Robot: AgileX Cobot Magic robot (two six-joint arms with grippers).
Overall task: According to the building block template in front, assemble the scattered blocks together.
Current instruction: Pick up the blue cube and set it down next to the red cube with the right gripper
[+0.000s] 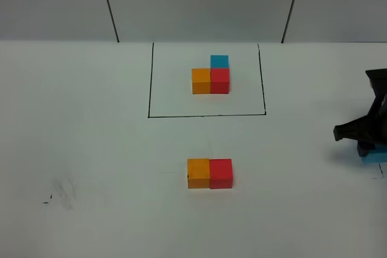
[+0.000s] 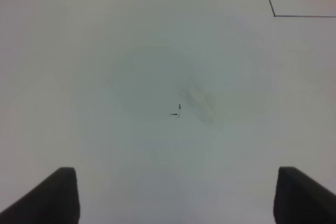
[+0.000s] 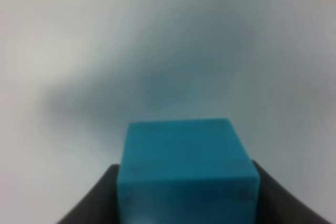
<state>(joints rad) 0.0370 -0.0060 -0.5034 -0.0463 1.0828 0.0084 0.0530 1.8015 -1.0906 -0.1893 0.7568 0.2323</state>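
Blue cube: light blue matte cube [image 3: 186, 169] fills the near part of the right wrist view, sitting between the two dark fingers [image 3: 89, 203] of the right gripper [image 3: 184, 203]; it is held above the table at the far right edge, well apart from the other loose blocks.
Right grip: the fingers stand narrow, flush against both sides of the cube; the close view is soft, so I judge it held rather than merely bracketed.
Step in hand: picking up the blue cube, the last of the scattered blocks.
Doing it well: grip square on opposite faces, lift straight, carry it to the far side of the loose red cube [image 1: 221, 173], then lower until it touches, edges flush.
Loose pair: plain orange cube [image 1: 198, 173] and the red one are touching side by side, near the table's middle.
Template: black-lined square outline [image 1: 149, 80] with its orange, red and blue trio in an L, farther back.
Left gripper [image 2: 176, 198]: fingers wide apart, nothing between them, over bare white table [image 2: 105, 77] with a faint smudge [image 2: 197, 98].
In the way: nothing along the path; nudging the joined pair on set-down is the likely risk.
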